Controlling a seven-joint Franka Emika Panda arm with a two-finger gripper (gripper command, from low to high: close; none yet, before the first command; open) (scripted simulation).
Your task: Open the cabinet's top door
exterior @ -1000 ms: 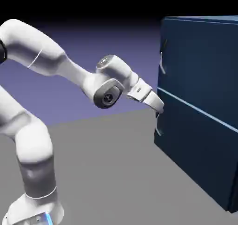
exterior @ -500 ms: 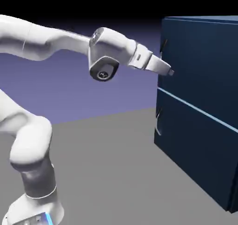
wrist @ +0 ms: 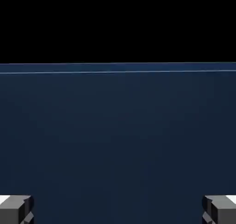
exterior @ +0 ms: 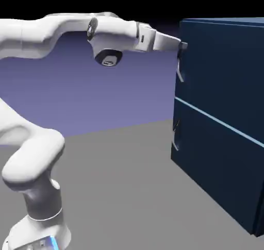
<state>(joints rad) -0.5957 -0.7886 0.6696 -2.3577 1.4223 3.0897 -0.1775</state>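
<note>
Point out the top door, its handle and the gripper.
top door (exterior: 221, 63): exterior view, middle of the upper panel.
handle (exterior: 179, 71): exterior view, the bar's lower part.
gripper (exterior: 182, 46): exterior view, at the fingertips by the door's edge.

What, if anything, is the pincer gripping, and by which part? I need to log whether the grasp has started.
Nothing is held. The pincer stands wide open facing the bare upper panel of the dark navy-blue box-shaped cabinet, with no handle between its fingertips.

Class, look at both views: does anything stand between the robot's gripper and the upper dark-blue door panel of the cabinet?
Nothing visible does. The gripper sits right at the front of the upper dark-blue door panel, above its short handle. The hand view shows only blue panel between the open fingertips.
</note>
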